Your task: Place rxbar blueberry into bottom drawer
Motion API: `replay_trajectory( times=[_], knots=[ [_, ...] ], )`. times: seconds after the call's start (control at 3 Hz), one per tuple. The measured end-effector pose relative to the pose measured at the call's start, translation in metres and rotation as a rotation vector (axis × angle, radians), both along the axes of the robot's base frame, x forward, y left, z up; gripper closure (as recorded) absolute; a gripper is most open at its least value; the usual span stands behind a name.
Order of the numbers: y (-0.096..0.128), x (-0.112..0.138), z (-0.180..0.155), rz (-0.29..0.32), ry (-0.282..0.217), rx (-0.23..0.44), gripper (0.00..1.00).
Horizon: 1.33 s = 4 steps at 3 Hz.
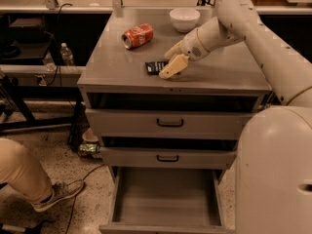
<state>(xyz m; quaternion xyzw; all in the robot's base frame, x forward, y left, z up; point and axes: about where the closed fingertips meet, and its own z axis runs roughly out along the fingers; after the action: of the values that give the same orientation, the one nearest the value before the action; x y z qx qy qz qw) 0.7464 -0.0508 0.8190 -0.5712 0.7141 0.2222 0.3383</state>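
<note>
The rxbar blueberry (153, 68), a small dark flat bar, lies on the cabinet top near its front edge. My gripper (164, 66) is at the bar's right end, low over the top, with its pale fingers (172, 66) spread apart, one on either side of that end. The fingers cover the bar's right end. The bottom drawer (165, 199) is pulled out at floor level and its grey inside is bare. The two upper drawers are shut.
A red soda can (137, 35) lies on its side at the back left of the cabinet top (219, 69). A white bowl (184, 19) stands at the back. A person's leg and shoe (34, 182) are on the floor at the left. Cables lie beside the cabinet.
</note>
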Motion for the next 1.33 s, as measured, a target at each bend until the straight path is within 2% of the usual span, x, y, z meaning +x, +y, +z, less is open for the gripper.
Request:
replay_trajectory(
  times=[0.33,0.67,1.33],
  knots=[
    [0.0,0.0,0.0035,0.0,0.0,0.0,0.96],
    [0.0,0.0,0.0051,0.0,0.0,0.0,1.0],
    [-0.0003,-0.0016,0.0084,-0.001,-0.005,0.002,1.0]
  ],
)
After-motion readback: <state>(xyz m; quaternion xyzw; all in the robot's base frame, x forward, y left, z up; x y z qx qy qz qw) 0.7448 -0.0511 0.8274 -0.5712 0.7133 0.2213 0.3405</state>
